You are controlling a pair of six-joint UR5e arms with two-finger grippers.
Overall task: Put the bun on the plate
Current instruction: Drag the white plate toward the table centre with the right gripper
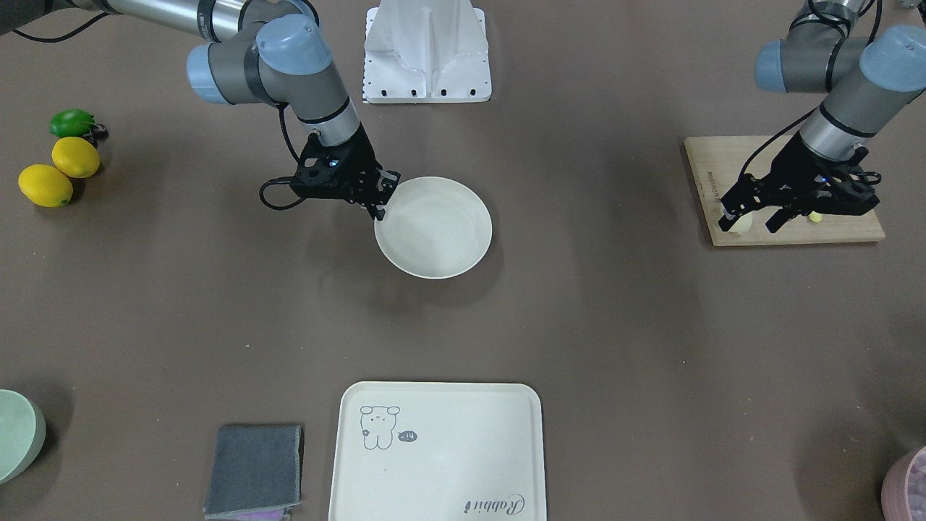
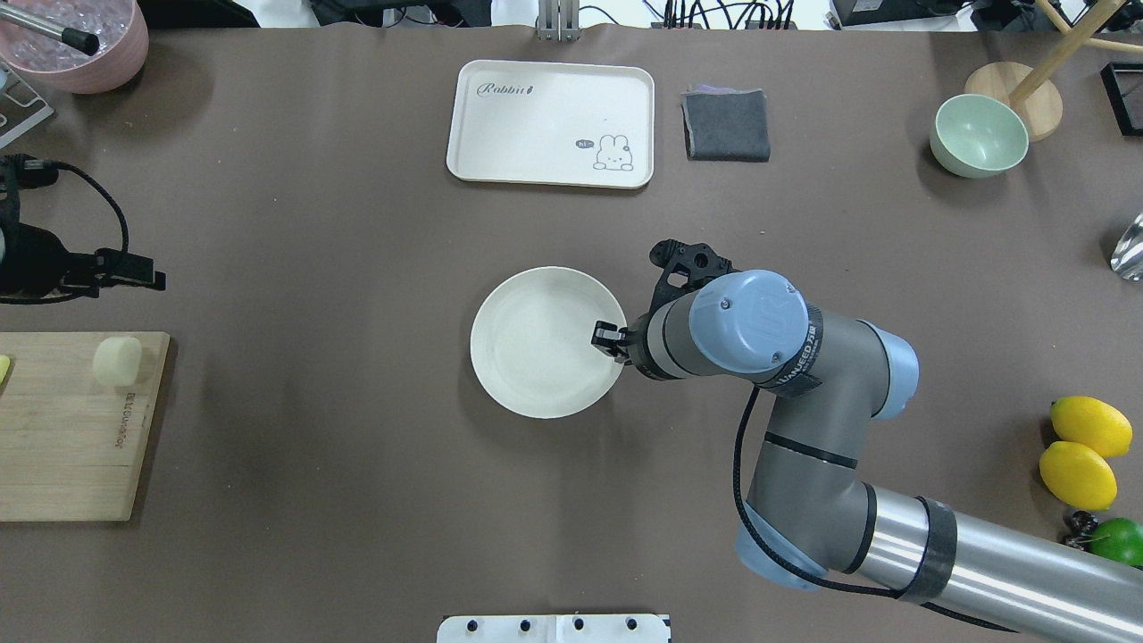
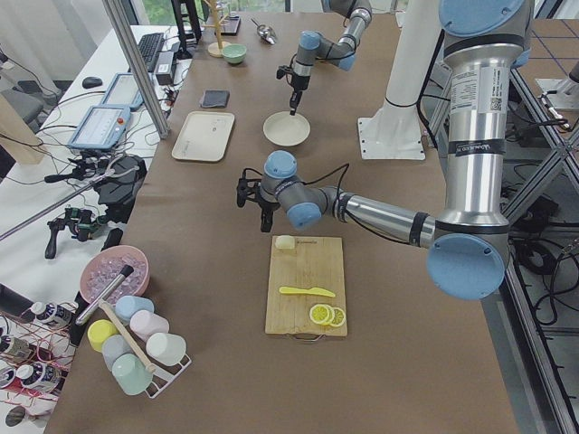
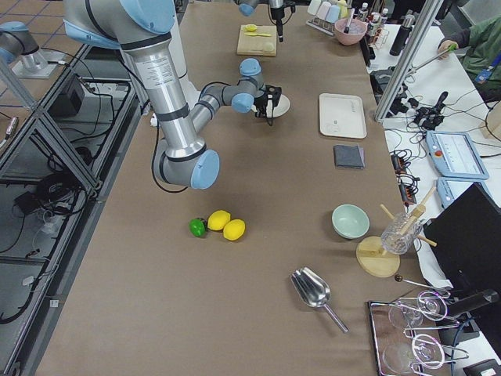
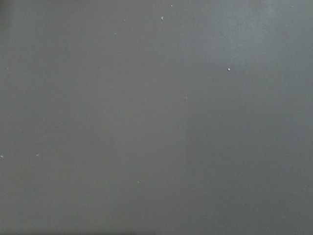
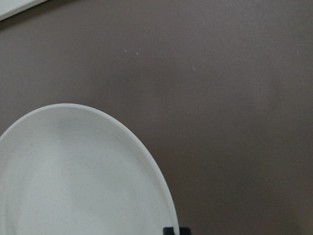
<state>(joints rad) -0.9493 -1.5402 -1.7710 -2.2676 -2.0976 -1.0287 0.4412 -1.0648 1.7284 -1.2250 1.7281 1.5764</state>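
Note:
The bun (image 2: pixel 118 360) lies on its side at the far corner of the wooden cutting board (image 2: pixel 62 438); it also shows as the bun (image 1: pixel 739 226) and the bun (image 3: pixel 285 241). My left gripper (image 1: pixel 752 217) hangs open above the table just beyond the board's far edge, apart from the bun; its wrist view shows only bare tabletop. The plate (image 2: pixel 536 344) is held up above mid-table with nothing on it. My right gripper (image 2: pixel 609 338) is shut on the plate's (image 1: pixel 434 228) rim on the side nearest that arm. Two fingertips show at the plate's (image 6: pixel 73 171) edge.
Lemon slices (image 3: pixel 321 314) and a yellow knife (image 3: pixel 308 291) lie on the board. Across the table from the robot are a cream tray (image 2: pixel 549 125), a grey cloth (image 2: pixel 725 125) and a green bowl (image 2: pixel 978 134). Two lemons (image 2: pixel 1080 446) and a lime (image 2: pixel 1121 540) sit at the right edge.

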